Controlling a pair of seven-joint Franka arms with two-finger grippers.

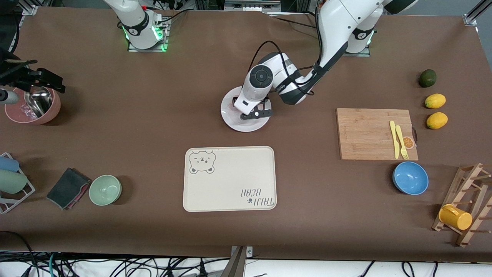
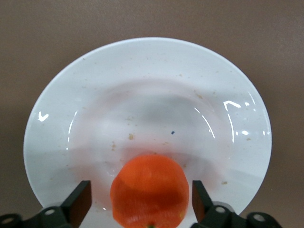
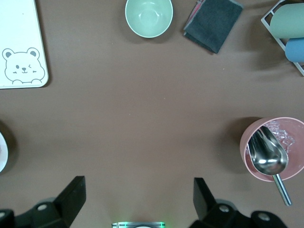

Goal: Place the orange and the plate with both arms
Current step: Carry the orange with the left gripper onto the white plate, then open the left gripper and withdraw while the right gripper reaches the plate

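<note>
Robotics lab staged as a mock kitchen; brown-covered table (image 1: 153,115) with arm bases bolted on, aluminium framing at its corners, loose cables (image 1: 115,265) along its near edge; props include cutting board (image 1: 369,134), bear tray (image 1: 230,179), bowls, wooden mug rack (image 1: 467,207).

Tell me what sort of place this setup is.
Probably a robotics lab staged as a kitchen tabletop. Two arms are bolted to a brown-covered table, loose cables hang along its edge, and kitchen props lie spread out: a bamboo cutting board, lemons, a mug rack.
</note>
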